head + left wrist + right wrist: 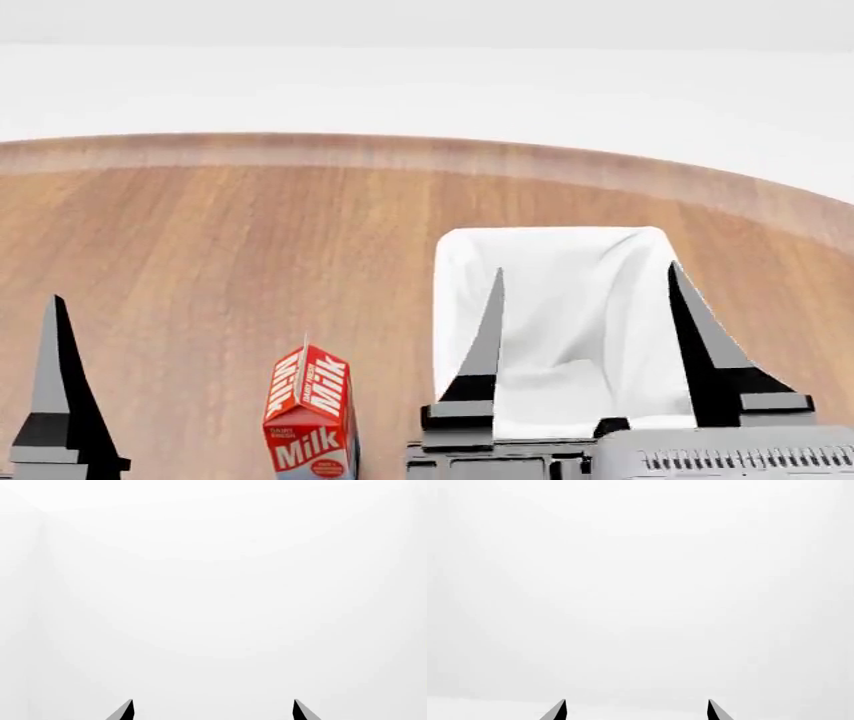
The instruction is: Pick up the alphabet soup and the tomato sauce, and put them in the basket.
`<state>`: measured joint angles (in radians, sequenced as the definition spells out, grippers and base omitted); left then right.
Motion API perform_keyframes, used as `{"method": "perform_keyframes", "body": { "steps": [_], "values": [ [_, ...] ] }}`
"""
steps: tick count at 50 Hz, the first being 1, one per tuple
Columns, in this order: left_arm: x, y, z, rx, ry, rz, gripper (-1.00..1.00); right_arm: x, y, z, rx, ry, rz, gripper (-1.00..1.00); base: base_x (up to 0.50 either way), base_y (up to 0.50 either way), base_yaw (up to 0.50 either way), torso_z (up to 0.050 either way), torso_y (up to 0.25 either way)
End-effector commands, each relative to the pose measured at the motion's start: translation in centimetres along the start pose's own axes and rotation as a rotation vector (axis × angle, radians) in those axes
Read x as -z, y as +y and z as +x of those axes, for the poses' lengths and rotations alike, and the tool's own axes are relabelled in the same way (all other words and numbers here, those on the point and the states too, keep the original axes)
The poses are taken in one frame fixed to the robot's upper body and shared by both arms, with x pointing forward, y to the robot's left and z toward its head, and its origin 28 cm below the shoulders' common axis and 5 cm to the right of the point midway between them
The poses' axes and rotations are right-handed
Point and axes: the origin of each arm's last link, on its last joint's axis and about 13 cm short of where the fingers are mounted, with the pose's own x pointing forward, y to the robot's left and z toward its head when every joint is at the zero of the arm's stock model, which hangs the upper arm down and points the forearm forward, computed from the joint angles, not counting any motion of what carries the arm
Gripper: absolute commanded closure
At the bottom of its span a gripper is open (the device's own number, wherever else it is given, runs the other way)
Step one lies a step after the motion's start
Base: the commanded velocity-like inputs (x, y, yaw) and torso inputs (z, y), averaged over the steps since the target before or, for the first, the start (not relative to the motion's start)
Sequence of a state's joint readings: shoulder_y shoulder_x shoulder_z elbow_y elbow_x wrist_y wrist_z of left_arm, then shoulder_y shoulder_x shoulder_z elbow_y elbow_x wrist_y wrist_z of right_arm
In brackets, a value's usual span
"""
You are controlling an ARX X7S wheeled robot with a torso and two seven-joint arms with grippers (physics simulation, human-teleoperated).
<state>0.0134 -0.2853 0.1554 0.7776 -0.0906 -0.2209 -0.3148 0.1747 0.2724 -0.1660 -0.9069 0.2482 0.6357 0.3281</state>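
Note:
The alphabet soup and the tomato sauce are out of view. The basket [547,236] shows its white cloth lining on the wooden table, at the right in the head view. My right gripper [585,272] is raised in front of it, open, with nothing between its fingers. In the right wrist view the right gripper [636,702] shows only two spread tips against white. My left gripper [213,702] is likewise open and empty, facing a blank white wall. One of its fingers [56,385] rises at the head view's far left.
A red and white milk carton [310,415] stands upright near the front, between the two grippers and left of the basket. The round wooden table [267,230] stretches back to a curved far edge, with white wall behind it.

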Motion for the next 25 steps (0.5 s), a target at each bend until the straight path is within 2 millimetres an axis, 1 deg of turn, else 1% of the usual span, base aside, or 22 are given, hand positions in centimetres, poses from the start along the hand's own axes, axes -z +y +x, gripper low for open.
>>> {"method": "perform_keyframes", "body": {
  "steps": [1,6,7,8,10,11,13,14,18,20,25],
  "values": [
    [0.0,0.0,0.0,-0.001,0.0,0.002,-1.0,-4.0,-1.0,1.1,-0.074,0.198,0.112,-1.0,0.0,0.0,0.0,0.0,0.0],
    [-0.1,-0.1,0.1,0.002,0.001,0.003,-1.0,-3.7,-1.2,1.7,-0.083,0.368,0.108,-1.0,0.0,0.0,0.0,0.0,0.0],
    [-0.1,-0.1,0.1,0.002,0.001,0.004,-1.0,-3.7,-1.1,1.7,-0.084,0.385,0.108,-1.0,0.0,0.0,0.0,0.0,0.0],
    [-0.2,-0.1,0.1,0.004,0.001,0.005,-1.0,-3.3,-1.0,1.7,-0.093,0.439,0.102,-1.0,0.0,0.0,0.0,0.0,0.0],
    [-0.2,-0.1,0.1,0.004,0.0,0.006,-1.0,-3.3,-1.0,1.8,-0.106,0.509,0.087,-1.0,0.0,0.0,0.0,0.0,0.0],
    [-0.2,-0.1,0.1,0.004,0.001,0.007,-1.0,-2.9,-1.0,1.5,-0.115,0.552,0.08,-1.0,0.0,0.0,0.0,0.0,0.0],
    [-0.3,0.0,0.1,0.004,0.002,0.01,-1.0,-3.4,-1.1,1.6,-0.127,0.607,0.066,-1.0,0.0,0.0,0.0,0.0,0.0],
    [-0.3,0.0,0.1,0.003,0.002,0.008,-1.0,-3.0,-1.0,1.2,-0.129,0.62,0.062,-1.0,0.0,0.0,0.0,0.0,0.0],
    [-0.2,-0.1,0.1,0.002,0.003,0.008,-1.0,-2.8,-1.1,0.4,-0.142,0.694,0.053,-1.0,0.0,0.0,0.0,0.0,0.0],
    [-0.3,-0.2,0.2,0.006,0.002,0.009,-1.0,-3.1,-1.1,0.3,-0.153,0.741,0.033,-1.0,0.0,0.0,0.0,0.0,0.0],
    [-0.3,-0.2,0.2,0.006,0.002,0.01,-1.0,-2.0,-0.8,-1.0,-0.175,0.823,-0.003,-1.0,0.0,0.0,0.0,0.0,0.0]
  ]
}}
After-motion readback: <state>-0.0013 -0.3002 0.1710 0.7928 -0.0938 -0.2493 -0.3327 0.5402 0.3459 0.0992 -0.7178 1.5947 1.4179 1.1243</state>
